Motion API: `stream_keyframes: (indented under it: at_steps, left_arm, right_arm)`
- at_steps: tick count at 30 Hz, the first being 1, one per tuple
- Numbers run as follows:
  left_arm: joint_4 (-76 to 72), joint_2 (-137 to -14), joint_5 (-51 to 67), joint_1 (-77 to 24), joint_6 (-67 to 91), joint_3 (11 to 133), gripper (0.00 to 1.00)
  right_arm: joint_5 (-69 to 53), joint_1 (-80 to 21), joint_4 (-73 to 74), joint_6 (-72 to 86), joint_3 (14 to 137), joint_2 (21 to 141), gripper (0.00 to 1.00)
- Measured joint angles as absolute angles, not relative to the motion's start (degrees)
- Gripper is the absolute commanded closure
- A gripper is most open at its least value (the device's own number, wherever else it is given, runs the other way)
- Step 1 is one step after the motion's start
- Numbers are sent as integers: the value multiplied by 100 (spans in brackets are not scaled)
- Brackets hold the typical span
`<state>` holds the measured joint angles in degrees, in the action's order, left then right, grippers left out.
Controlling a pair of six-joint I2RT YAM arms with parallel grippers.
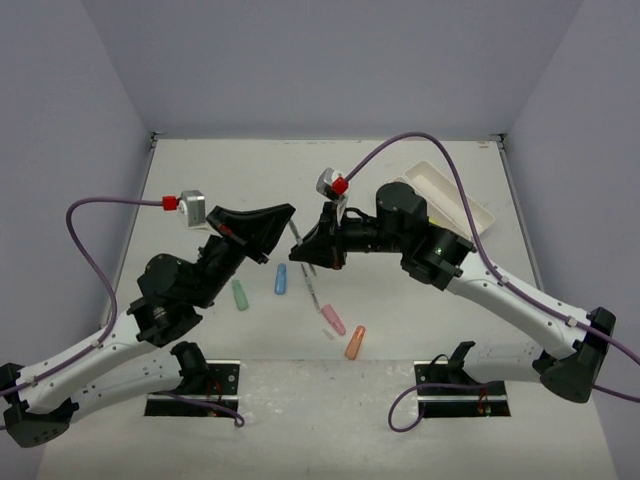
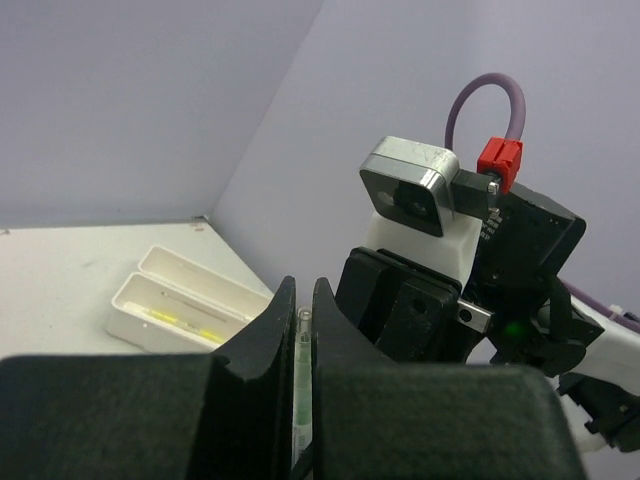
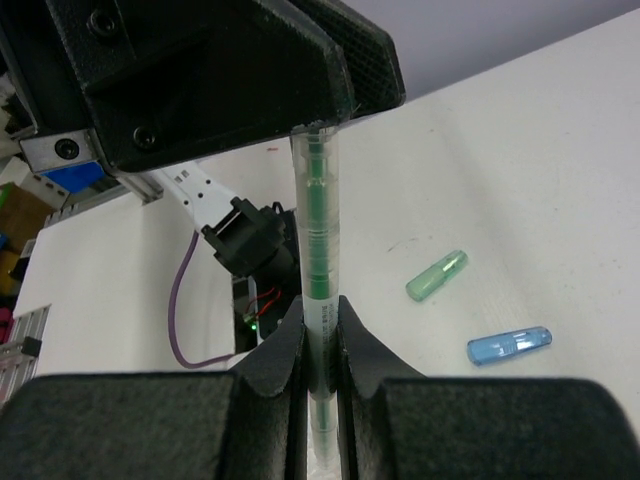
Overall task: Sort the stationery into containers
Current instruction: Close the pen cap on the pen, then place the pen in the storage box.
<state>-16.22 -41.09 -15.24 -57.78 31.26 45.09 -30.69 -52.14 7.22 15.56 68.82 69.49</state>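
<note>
Green pen [image 3: 318, 230] is clenched by left jaws and right jaws together

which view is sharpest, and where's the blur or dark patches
Top external: even soft light, sharp throughout, only faint shadows on the table. Left wrist: the left gripper's fingers are a dark, soft mass along the bottom; the white tray behind is clearer. Right wrist: the green pen is crisp, the green cap and blue cap read well; the right gripper's fingers lose detail.
</note>
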Motion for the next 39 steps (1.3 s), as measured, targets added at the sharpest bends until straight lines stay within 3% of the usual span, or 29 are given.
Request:
stream_keyframes:
  at_steps: [8,22,23,25,26,33,39]
  left_arm:
    - [-2773,-3995,-1747,-5651,3469,3924,100]
    - [-3189,-3979,-1896,-5599,3740,3475,100]
    - [-3009,-3979,-1972,-5599,3739,3550,76]
    - [-2338,-4000,-2202,-5619,3741,3858,11]
    - [-1913,-4017,-2312,-5647,3758,4037,0]
    - [1696,-4506,-3713,-5907,3996,5943,0]
    - [2660,-3600,-4276,-5907,3956,6285,0]
  right_arm:
    - [-3102,-5201,1812,1355,8024,7552,100]
    - [-3239,-5100,2265,1308,8191,7797,100]
    - [-3251,-5089,2289,1247,8191,7811,100]
    - [-3195,-5028,2239,1078,8166,7858,100]
    - [-3113,-4985,2138,998,8130,7880,100]
    - [-2031,-4029,1458,210,6961,7642,100]
    - [-673,-3150,2081,-944,6151,7564,100]
